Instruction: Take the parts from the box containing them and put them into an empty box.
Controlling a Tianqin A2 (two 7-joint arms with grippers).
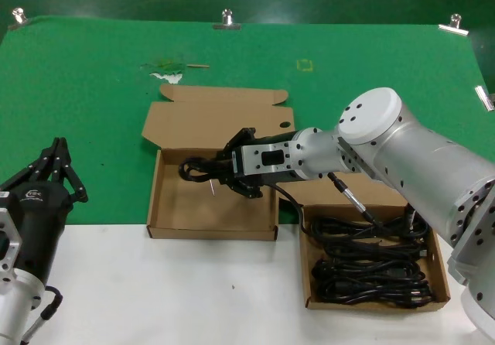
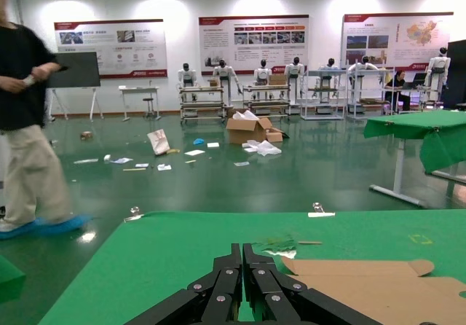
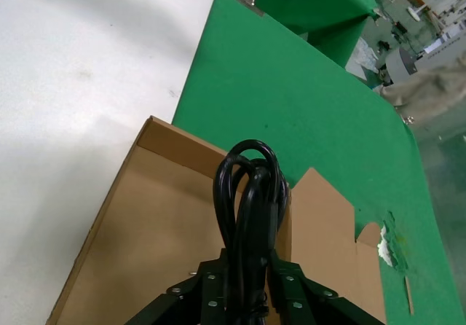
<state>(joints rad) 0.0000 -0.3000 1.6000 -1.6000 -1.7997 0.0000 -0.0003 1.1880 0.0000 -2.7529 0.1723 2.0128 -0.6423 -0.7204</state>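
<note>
My right gripper (image 1: 230,169) is shut on a coiled black power cord (image 1: 193,168) and holds it above the tray of the empty cardboard box (image 1: 166,206), near its back wall. In the right wrist view the cord's loop (image 3: 246,186) sticks out past the fingers (image 3: 211,285) over the bare box floor (image 3: 145,230). The box containing the parts (image 1: 443,279) lies at the front right and holds several more black cord bundles (image 1: 371,264). My left gripper (image 1: 60,153) is shut and empty, parked at the front left, away from both boxes; it also shows in the left wrist view (image 2: 242,256).
The empty box's lid flap (image 1: 220,117) lies open on the green cloth (image 1: 93,90). A torn pale patch (image 1: 166,69) marks the cloth behind it. Metal clips (image 1: 227,18) hold the cloth's far edge. The white tabletop (image 1: 178,291) runs along the front.
</note>
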